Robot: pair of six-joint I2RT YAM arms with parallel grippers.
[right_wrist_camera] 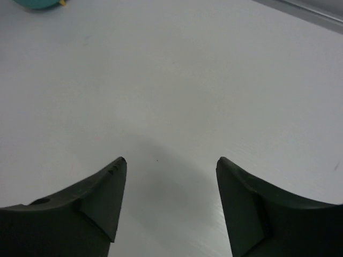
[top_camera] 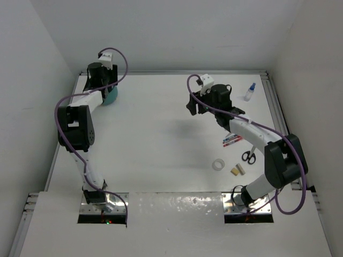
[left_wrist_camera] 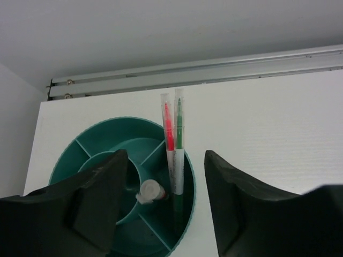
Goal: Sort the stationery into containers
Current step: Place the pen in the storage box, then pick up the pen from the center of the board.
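The teal desk pot (left_wrist_camera: 64,160) stands at the far left of the table (top_camera: 161,144), mostly hidden under my left arm in the top view (top_camera: 111,98). A red pen (left_wrist_camera: 168,134) and a green pen (left_wrist_camera: 179,136) stand in one of its compartments, next to a small white-capped item (left_wrist_camera: 149,191). My left gripper (left_wrist_camera: 166,160) is open and empty above the pot. My right gripper (right_wrist_camera: 170,160) is open and empty over bare table (top_camera: 193,107). Pens (top_camera: 232,140), black-handled scissors (top_camera: 248,156), a white tape ring (top_camera: 217,165), tan blocks (top_camera: 237,170) and a blue-capped bottle (top_camera: 250,92) lie at the right.
A metal rail (left_wrist_camera: 203,72) runs along the table's far edge, and white walls close in the back and sides. The pot's edge shows at the top left of the right wrist view (right_wrist_camera: 37,3).
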